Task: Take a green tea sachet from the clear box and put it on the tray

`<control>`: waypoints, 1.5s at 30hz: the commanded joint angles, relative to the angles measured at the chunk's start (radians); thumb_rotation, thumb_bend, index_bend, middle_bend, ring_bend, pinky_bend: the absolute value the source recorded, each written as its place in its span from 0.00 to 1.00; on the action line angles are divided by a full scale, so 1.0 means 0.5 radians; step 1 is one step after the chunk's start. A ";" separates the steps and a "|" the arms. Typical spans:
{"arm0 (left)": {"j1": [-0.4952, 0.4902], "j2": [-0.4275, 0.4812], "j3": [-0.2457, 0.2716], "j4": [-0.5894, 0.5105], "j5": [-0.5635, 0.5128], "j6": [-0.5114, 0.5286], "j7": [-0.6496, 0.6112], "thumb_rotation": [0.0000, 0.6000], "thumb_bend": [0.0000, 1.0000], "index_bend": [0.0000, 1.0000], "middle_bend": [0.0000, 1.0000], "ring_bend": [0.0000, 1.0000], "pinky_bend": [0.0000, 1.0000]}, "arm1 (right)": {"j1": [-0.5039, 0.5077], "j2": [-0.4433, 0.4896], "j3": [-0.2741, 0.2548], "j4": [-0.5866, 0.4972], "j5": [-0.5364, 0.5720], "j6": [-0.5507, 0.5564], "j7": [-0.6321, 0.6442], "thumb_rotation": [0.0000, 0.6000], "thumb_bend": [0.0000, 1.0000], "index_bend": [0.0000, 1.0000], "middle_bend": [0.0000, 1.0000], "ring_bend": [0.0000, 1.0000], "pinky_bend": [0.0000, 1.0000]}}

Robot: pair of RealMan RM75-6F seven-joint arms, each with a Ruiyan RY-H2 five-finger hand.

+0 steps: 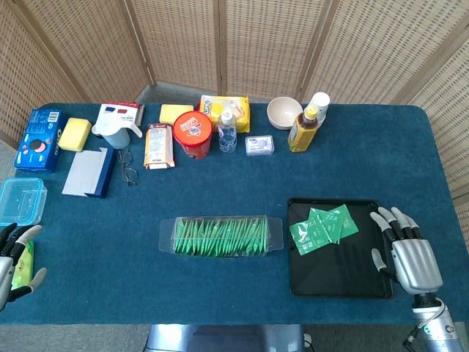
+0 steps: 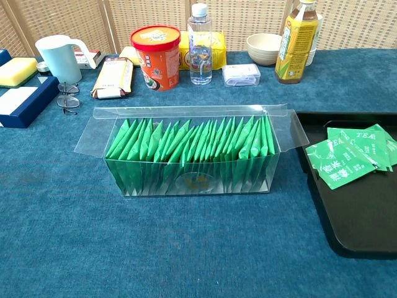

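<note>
Green sachets (image 2: 192, 149) stood upright, packed edge to edge in the clear box (image 2: 99, 133), flaps open, at table centre, well apart from both hands. Right hand (image 1: 410, 253): fingers spread and empty, hovering just beside the tray's right rim, fingertips (image 1: 381, 218) pointing up the table, away from the robot. Tray (image 1: 337, 286): black, shallow, immediately right of the box; several sachets (image 1: 322, 227) already lay loose and overlapping in its far part, a short way left of those fingertips. Left hand (image 1: 13, 260): at the table's near-left edge, fingers apart; a green packet (image 1: 24, 264) lay on the table below them. Box lay far to the right of that hand and nearer, leftward, of the right hand's fingers. Handling, as judged: sachets light, thin, flexible foil or paper, probably slick; packed close, so one would tend to drag its neighbours. Best taken by a pinch on the exposed top corner, at a row end where the pack leans looser, and lifted straight up. Box thin-walled and light, likely to shift or tip if pulled sideways. Background lot: bottles (image 2: 200, 43), cup noodle (image 2: 156, 56), bowl (image 2: 263, 48), mug (image 2: 57, 57), glasses (image 2: 67, 99).
</note>
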 commanded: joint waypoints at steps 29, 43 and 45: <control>-0.090 0.114 -0.093 -0.019 -0.015 -0.027 -0.089 1.00 0.27 0.13 0.17 0.08 0.25 | 0.557 0.211 0.040 -0.519 -0.439 -0.588 0.349 1.00 0.41 0.01 0.07 0.04 0.13; -0.137 0.068 -0.112 0.052 -0.081 -0.102 -0.157 1.00 0.27 0.13 0.17 0.08 0.25 | 0.913 -0.197 0.268 -0.566 0.180 -1.008 -0.272 1.00 0.39 0.00 0.02 0.04 0.13; -0.140 0.065 -0.114 0.065 -0.089 -0.107 -0.166 1.00 0.27 0.13 0.17 0.08 0.25 | 0.945 -0.247 0.276 -0.565 0.263 -1.029 -0.344 1.00 0.39 0.00 0.02 0.03 0.13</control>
